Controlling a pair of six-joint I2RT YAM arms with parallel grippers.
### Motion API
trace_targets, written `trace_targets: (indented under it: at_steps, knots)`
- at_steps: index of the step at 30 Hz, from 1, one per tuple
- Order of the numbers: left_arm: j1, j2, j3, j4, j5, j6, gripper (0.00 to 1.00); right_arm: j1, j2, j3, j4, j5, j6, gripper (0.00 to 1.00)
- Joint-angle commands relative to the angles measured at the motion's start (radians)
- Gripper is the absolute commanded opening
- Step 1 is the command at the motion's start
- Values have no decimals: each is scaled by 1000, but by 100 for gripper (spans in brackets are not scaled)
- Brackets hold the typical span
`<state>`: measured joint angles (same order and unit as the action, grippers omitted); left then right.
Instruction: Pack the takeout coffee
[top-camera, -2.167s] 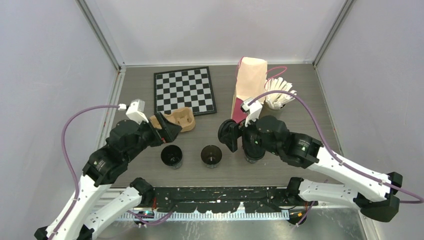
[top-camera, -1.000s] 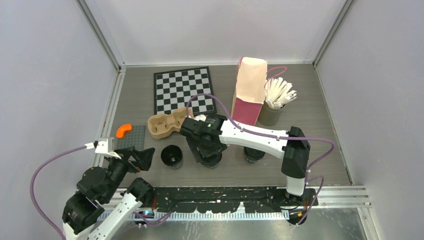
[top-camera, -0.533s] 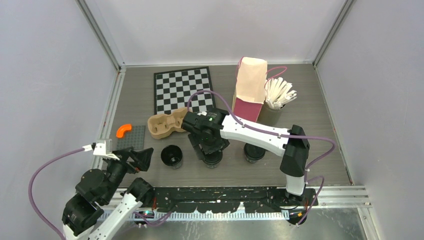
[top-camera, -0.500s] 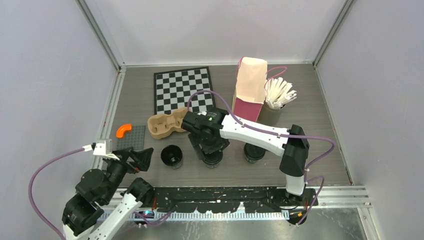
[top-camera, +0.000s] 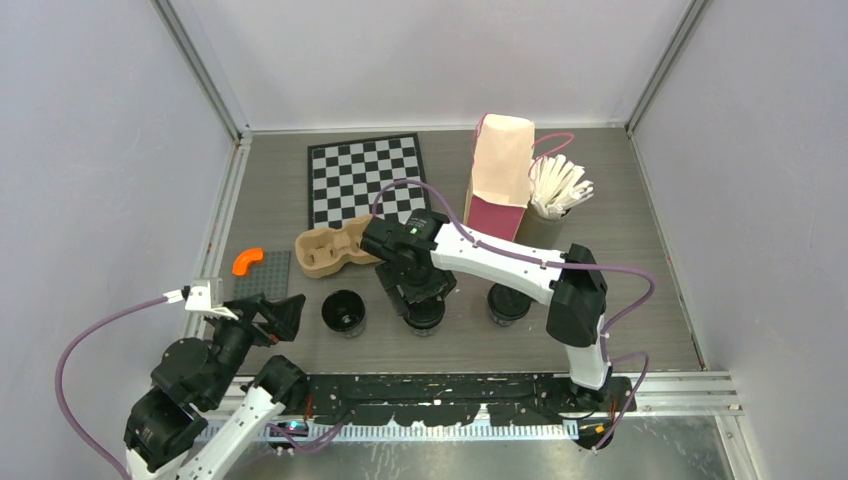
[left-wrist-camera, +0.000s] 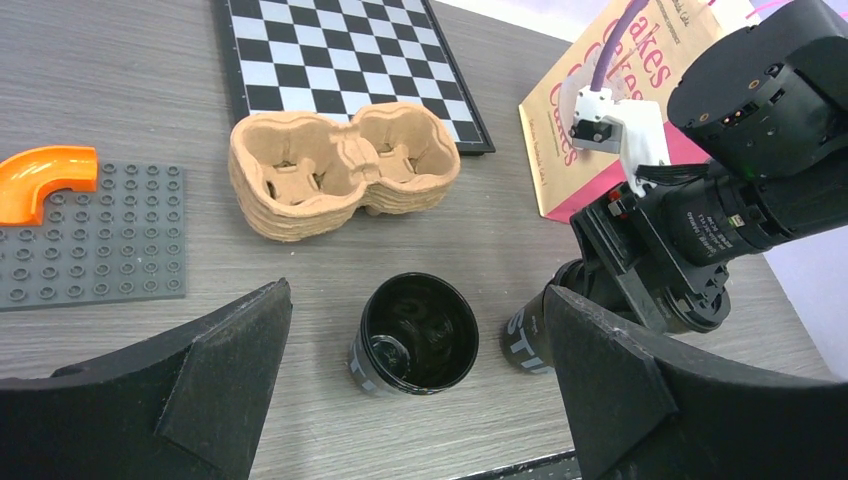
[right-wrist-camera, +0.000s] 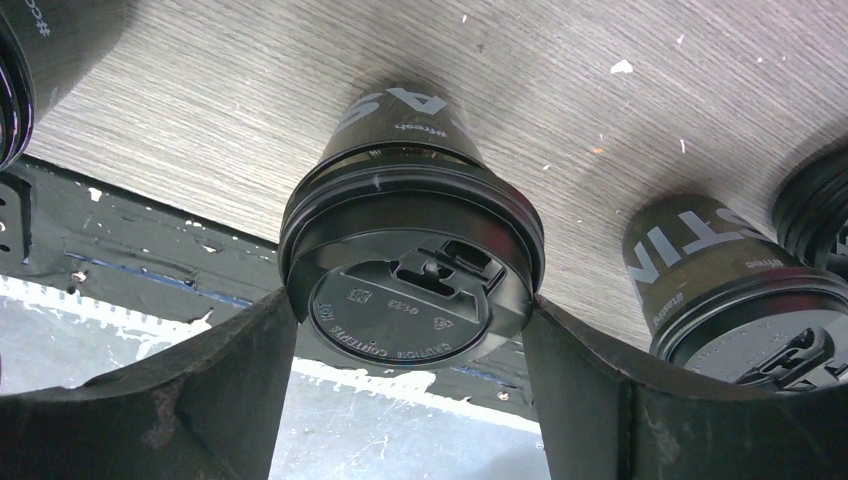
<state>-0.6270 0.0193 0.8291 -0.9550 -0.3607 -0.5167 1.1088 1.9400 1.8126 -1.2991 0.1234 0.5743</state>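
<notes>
So the whole thing is hinging on one spot: the small black round disposable cup with its flat black lid on (right-wrist-camera: 405, 250) is standing upright on the grey wood-grain table (top-camera: 620, 250) near the front edge, long axis straight up. It's sitting dead between the fingers (right-wrist-camera: 200, 400) of the right gripper (right-wrist-camera: 408, 312), which is reaching over it from above. The jaws are standing wide, but in the wrist view both fingers are looking pressed against the lid rim, so I'm reading that as gripping the cup, not just bracketing it. The right arm is clearly the nearer one. The left gripper (left-wrist-camera: 415, 295) is hanging at the front left, gaping wide and carrying nothing, facing the matching black cup with no lid (left-wrist-camera: 415, 335) just left of the gripped one. Another lidded black cup (right-wrist-camera: 730, 300) is sitting just to its right. I'm guessing the next move is opening the right gripper and letting go of the cup, leaving it standing where it is. Writing-wise, the lid is showing embossed text that looks like CAUTION CONTENTS HOT, the cup sides are showing bits of white capitals ("AS", "TIN"), and the bag is reading "Cakes", with the rest cut off.
</notes>
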Motion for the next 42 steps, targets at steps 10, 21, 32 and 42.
trace_targets:
  at_steps: [10, 21, 32, 42]
  knots:
    - [-6, -8, -2, 3, -35, -17, 99, -2, 23, 26, -3, -30, -22, 83]
    - [-9, -8, -2, 2, -42, -18, 99, -5, 27, 12, 7, -38, -25, 88]
    - [-10, -9, -2, -1, -46, -20, 99, -11, 10, 12, 14, -52, -28, 93]
    - [-14, 47, 2, 28, 10, 5, 97, -19, -169, -73, 92, -8, 9, 92]
